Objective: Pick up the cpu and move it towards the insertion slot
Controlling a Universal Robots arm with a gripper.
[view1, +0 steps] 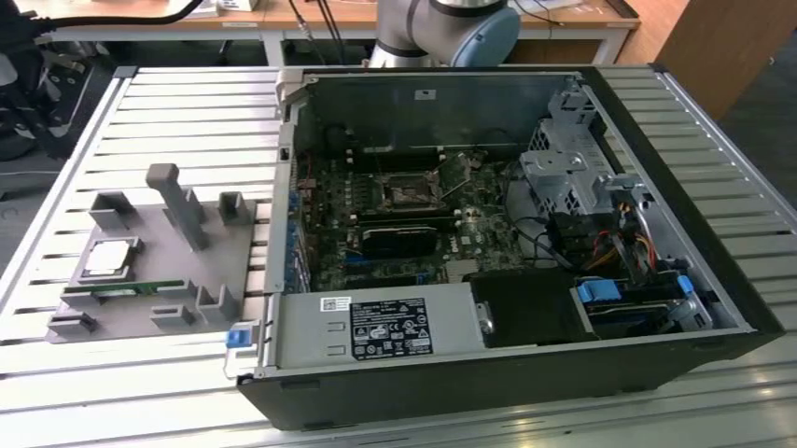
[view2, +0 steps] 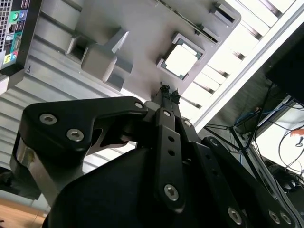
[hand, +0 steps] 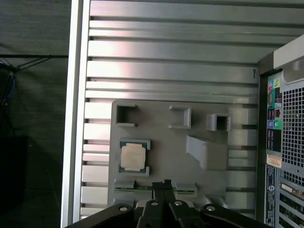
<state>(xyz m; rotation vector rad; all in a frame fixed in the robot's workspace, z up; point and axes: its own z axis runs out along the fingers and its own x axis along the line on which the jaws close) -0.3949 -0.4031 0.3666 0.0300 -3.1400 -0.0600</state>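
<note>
The cpu is a flat silvery square lying in a recess of the grey plastic tray, at the exterior view's left of the open computer case. Both wrist views look down on it from well above: the cpu lies in its recess, untouched. My gripper hangs high over the tray, a little to one side of the cpu, its fingers shut together with nothing between them. The insertion slot is the dark square socket with a metal frame on the green board inside the case.
A long green memory stick lies in the tray beside the cpu. Grey posts stand up from the tray. The case walls, a black card and a drive cage surround the socket. The arm's base stands behind the case.
</note>
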